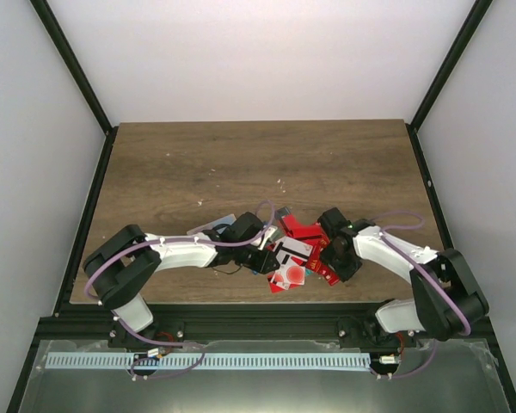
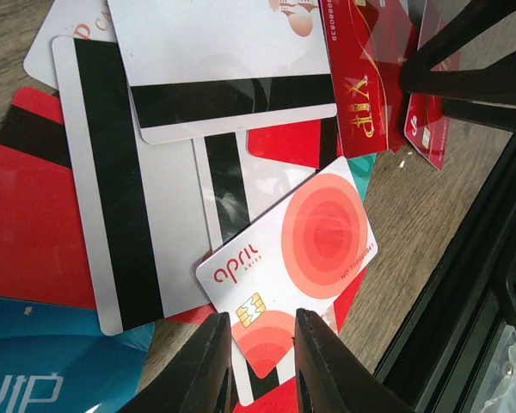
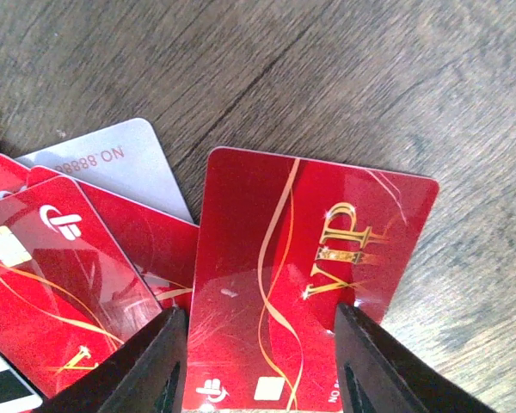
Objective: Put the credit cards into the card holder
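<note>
Filling the floor of a white-walled booth (image 1: 258, 52) with black corner posts (image 1: 73, 60), the brown wood-grain worktop (image 1: 258, 163) is bare except near its front edge. There the credit cards (image 1: 297, 254) lie heaped between both arms. The right claw (image 3: 260, 314) stands apart, straddling a red VIP card (image 3: 310, 241). The left claw (image 2: 262, 323) is nearly together over a white-and-coral card (image 2: 310, 241); I cannot tell if it pinches it.

credit cards (image 1: 294, 254) | red, white, teal | overlapping heap | near table (image 1: 241, 163) edge
</note>
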Tool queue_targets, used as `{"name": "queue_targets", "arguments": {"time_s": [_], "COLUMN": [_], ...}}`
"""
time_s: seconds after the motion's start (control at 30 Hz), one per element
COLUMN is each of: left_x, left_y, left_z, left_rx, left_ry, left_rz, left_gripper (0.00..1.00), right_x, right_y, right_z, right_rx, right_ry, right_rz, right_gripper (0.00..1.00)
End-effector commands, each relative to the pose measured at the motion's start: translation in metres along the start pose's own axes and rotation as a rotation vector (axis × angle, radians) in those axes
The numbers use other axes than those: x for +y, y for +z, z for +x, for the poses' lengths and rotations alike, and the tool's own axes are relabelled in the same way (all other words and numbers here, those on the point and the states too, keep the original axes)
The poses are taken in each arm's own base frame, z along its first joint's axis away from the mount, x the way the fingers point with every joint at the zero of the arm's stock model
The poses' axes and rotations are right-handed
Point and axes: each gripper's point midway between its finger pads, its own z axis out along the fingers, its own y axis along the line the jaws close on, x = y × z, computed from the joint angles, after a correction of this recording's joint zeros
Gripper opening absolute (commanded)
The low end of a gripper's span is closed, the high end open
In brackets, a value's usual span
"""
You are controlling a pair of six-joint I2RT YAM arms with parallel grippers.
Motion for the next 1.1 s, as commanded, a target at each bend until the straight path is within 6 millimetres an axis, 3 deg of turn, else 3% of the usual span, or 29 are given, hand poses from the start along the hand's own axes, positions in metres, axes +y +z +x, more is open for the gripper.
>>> {"name": "queue_targets", "arguments": {"time_s": [0.0, 0.37, 0.43, 0.53, 0.8, 0.87, 0.93, 0.97, 1.07], "left_x": [-0.004, -0.003, -0.003, -0.004, -0.002, -0.001, 0.001, 0.002, 0.007], "left_y": [-0.007, -0.018, -0.018, -0.017, -0.021, -0.022, -0.024, -0.024, -0.021], "left_z": [-0.007, -0.011, -0.011, -0.011, -0.016, -0.018, -0.019, -0.018, -0.012], "left_rx": [-0.03, -0.066, -0.067, -0.066, -0.096, -0.106, -0.114, -0.112, -0.092], "left_ry": [0.024, 0.004, 0.001, -0.006, -0.012, -0.017, -0.019, -0.021, -0.024], "left_rz": [0.02, 0.025, 0.03, 0.041, 0.027, 0.012, -0.003, -0.007, -0.019], "left_gripper": [0.23, 0.22, 0.21, 0.2, 0.2, 0.2, 0.22, 0.23, 0.26], "right_x": [-0.044, 0.001, 0.005, 0.008, 0.023, 0.041, 0.063, 0.072, 0.088], "right_y": [0.029, 0.005, 0.004, 0.004, -0.014, -0.024, -0.035, -0.042, -0.051], "right_z": [0.017, 0.027, 0.03, 0.034, 0.018, 0.018, 0.024, 0.029, 0.038], "right_rx": [0.087, 0.102, 0.119, 0.139, 0.023, 0.002, -0.011, -0.013, 0.008], "right_ry": [-0.054, -0.202, -0.222, -0.24, -0.329, -0.39, -0.459, -0.486, -0.533], "right_rz": [0.175, 0.063, 0.047, 0.031, -0.048, -0.16, -0.33, -0.408, -0.521], "right_gripper": [0.45, 0.15, 0.05, 0.01, 0.03, 0.14, 0.34, 0.39, 0.43]}}
